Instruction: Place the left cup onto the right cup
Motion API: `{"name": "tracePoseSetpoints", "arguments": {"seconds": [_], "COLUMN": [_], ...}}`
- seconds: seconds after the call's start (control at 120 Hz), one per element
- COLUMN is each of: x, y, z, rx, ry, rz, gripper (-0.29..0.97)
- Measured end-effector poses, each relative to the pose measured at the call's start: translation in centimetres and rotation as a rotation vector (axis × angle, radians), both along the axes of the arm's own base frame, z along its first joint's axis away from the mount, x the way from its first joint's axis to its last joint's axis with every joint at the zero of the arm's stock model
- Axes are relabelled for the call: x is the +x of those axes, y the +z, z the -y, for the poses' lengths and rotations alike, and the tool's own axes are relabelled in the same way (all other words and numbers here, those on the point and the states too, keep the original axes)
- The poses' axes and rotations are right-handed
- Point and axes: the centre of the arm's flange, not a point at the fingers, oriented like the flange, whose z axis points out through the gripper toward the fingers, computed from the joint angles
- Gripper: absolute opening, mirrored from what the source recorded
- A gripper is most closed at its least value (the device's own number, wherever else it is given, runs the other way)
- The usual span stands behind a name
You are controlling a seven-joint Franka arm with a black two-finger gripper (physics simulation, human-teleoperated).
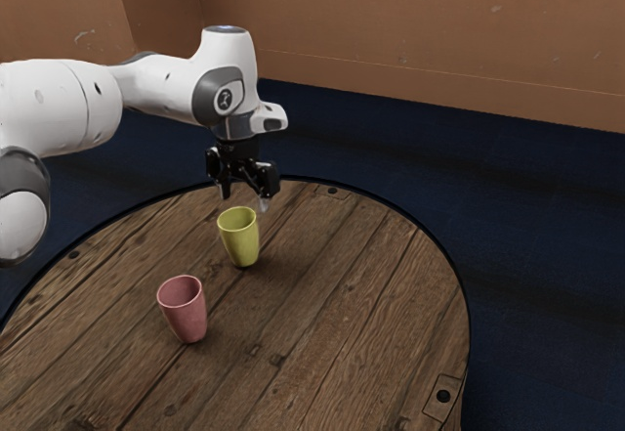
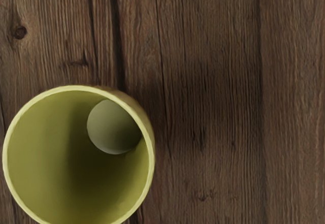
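Note:
A yellow-green cup [image 1: 238,236] stands upright on the round wooden table [image 1: 352,323], its mouth open upward. A pink cup [image 1: 183,307] stands upright nearer the front, toward the exterior view's left, apart from the green one. My black gripper [image 1: 244,193] hangs just above and slightly behind the green cup's rim, fingers pointing down and open, holding nothing. In the wrist view I look straight down into the yellow-green cup [image 2: 76,155], which sits off to one side of the hand's centre, with bare planks [image 2: 228,102] beside it.
The table's dark rim [image 1: 444,255] curves round at the exterior view's right, with blue floor [image 1: 527,216] beyond it. Brown walls [image 1: 439,30] stand behind. Bare planks stretch to the right of both cups.

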Motion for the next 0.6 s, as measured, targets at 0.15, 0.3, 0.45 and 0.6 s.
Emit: {"name": "tracePoseSetpoints", "arguments": {"seconds": [0.15,0.3,0.45,0.6], "x": [-0.1,-0.2,-0.1,0.0], "y": [-2.2,-3.9,-4.5,-4.8], "z": [-0.8,-1.0,-1.0,-1.0], "rx": [-0.01,-0.013,-0.012,-0.01], "ry": [0.02,0.028,0.029,0.029], "rz": [-0.025,-0.04,-0.032,-0.027], "gripper": [0.68,0.68,0.68,0.68]}}
